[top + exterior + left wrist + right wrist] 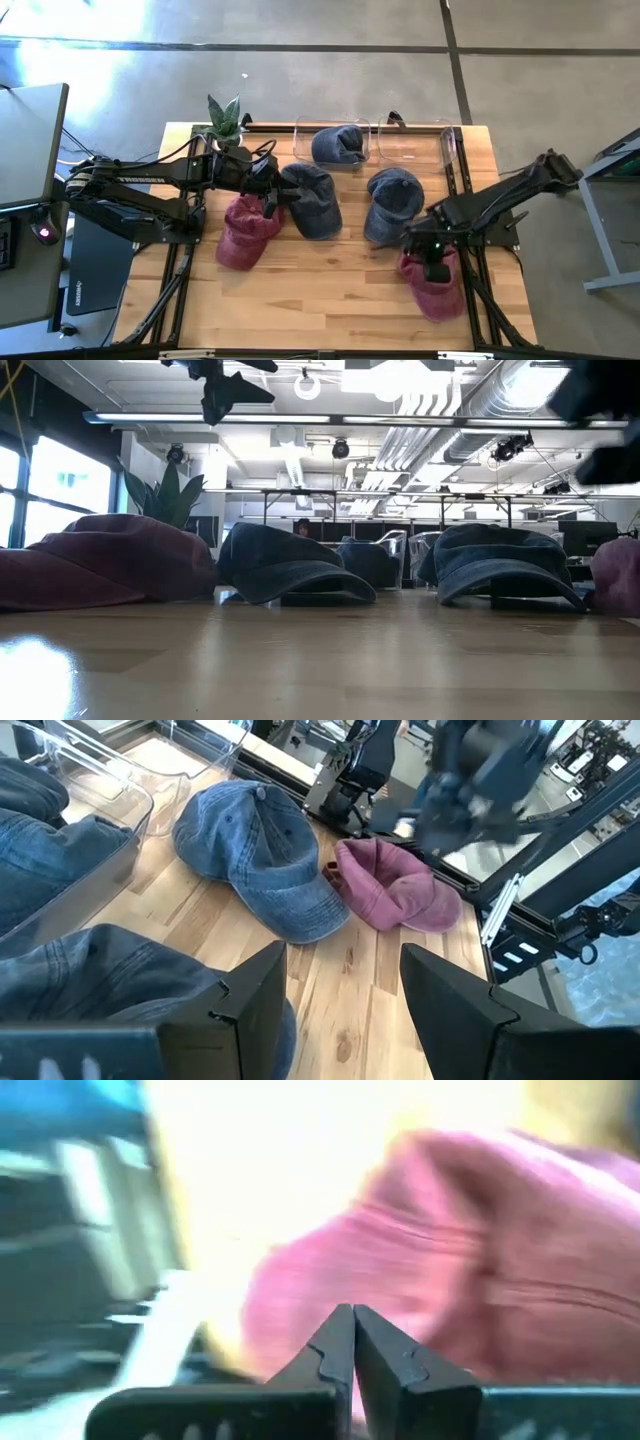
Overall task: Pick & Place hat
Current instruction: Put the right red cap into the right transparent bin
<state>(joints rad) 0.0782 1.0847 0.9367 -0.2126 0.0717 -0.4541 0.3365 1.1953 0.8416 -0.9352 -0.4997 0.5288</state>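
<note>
Several hats lie on the wooden table. A pink hat [437,285] rests at the near right, and my right gripper [434,262] hangs above it, shut, with nothing between its fingertips [353,1330]. A blue denim hat [393,200] lies just beyond. My left gripper [340,1010] stands open in the air over another blue denim hat [312,200] and a maroon hat [245,232], holding nothing.
Two clear bins stand along the far edge: one [305,130] holds a blue denim hat [338,145], the other [420,140] holds nothing. A potted plant [225,118] stands at the far left corner. Bare wood [330,290] lies toward the near edge.
</note>
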